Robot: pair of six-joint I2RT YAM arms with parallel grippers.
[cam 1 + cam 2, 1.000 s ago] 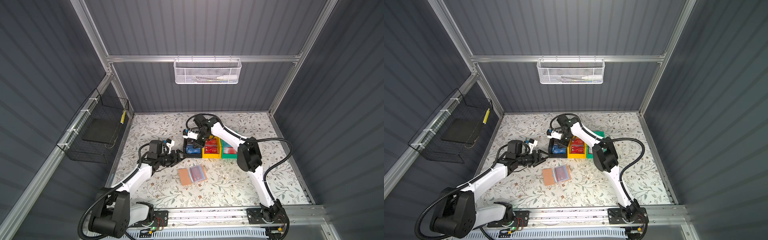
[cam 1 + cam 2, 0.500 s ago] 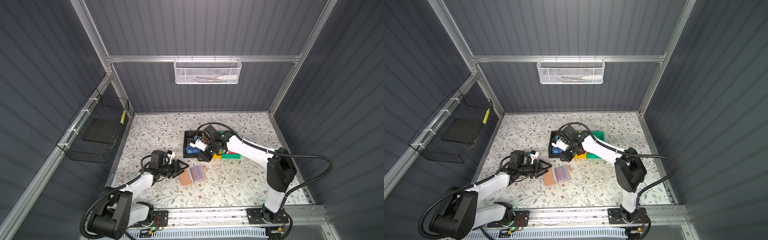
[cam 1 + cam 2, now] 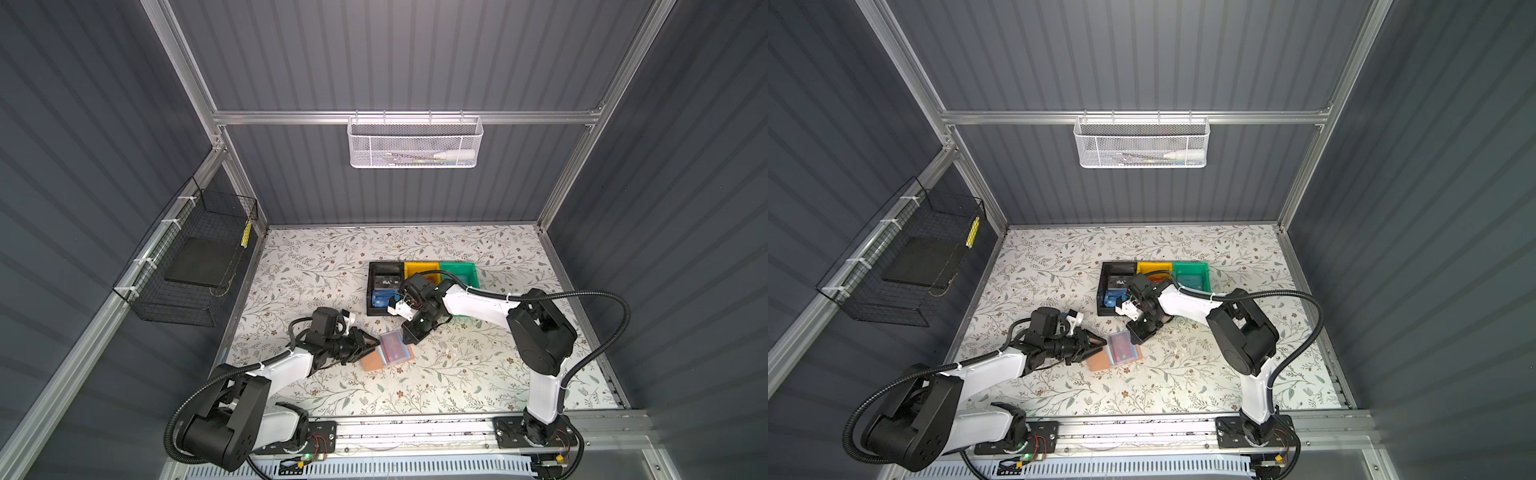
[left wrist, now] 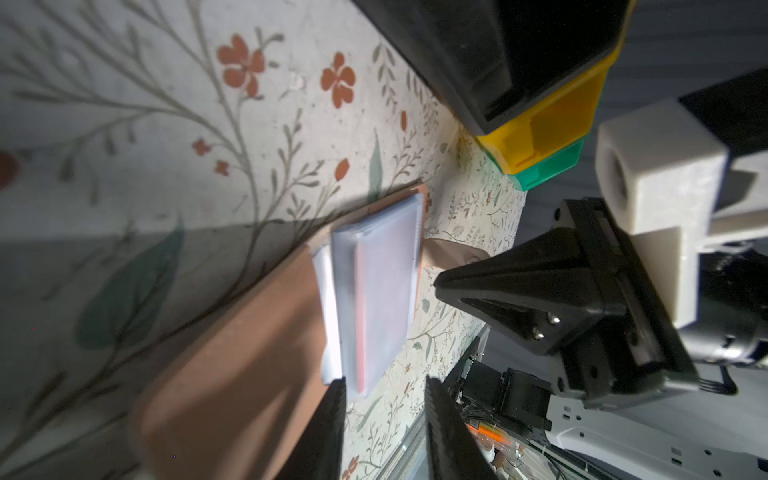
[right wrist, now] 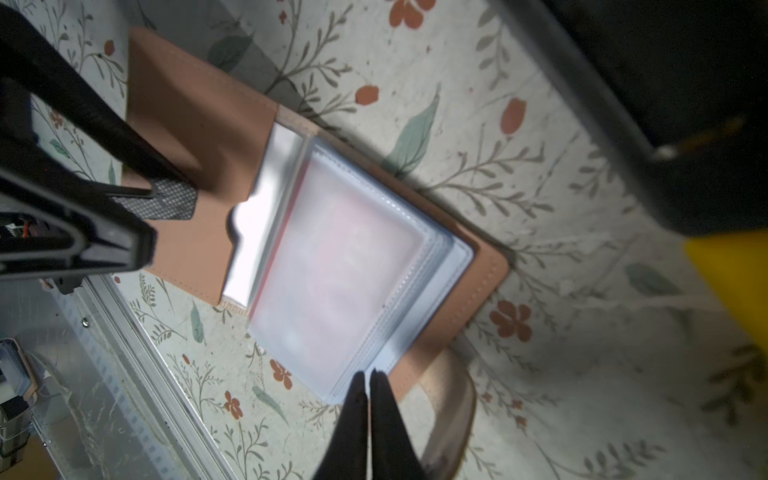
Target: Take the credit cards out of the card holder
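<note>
**Both arms drop onto the holder, red card up next**

Closest to us, the left end effector (image 3: pixel 371 344) has swung in from beside the bins and now sits low over the open tan cover of the card holder (image 3: pixel 372 361). Its jaws are spread, with only tabletop (image 3: pixel 457 374) showing between them. In the right wrist view one pad (image 5: pixel 170 203) looks to be at or on that cover; it is hard to call.

Just past it the holder lies open and flat, clear sleeves (image 5: pixel 440 257) stacked up, with a red card (image 3: pixel 394 350) inside the top one. At the sleeves' far edge is the right end effector (image 3: pixel 409 337). It was over the bins a second ago and has come down with its jaws pressed together at the sleeve corner. Whether it nips any plastic, I cannot tell.

My read is that a fresh extraction is starting, left pinning and right working the card out. The sleeve film covers the card, and the holder's strap (image 5: pixel 451 399) lies right by the right tips.

Behind, the black bin (image 3: pixel 369 291) holds blue cards (image 3: pixel 382 300), with the yellow bin (image 3: pixel 415 268) and green bin (image 3: pixel 465 272) alongside, crowding the right arm. On the far wall hangs a white mesh basket (image 3: pixel 413 145).
</note>
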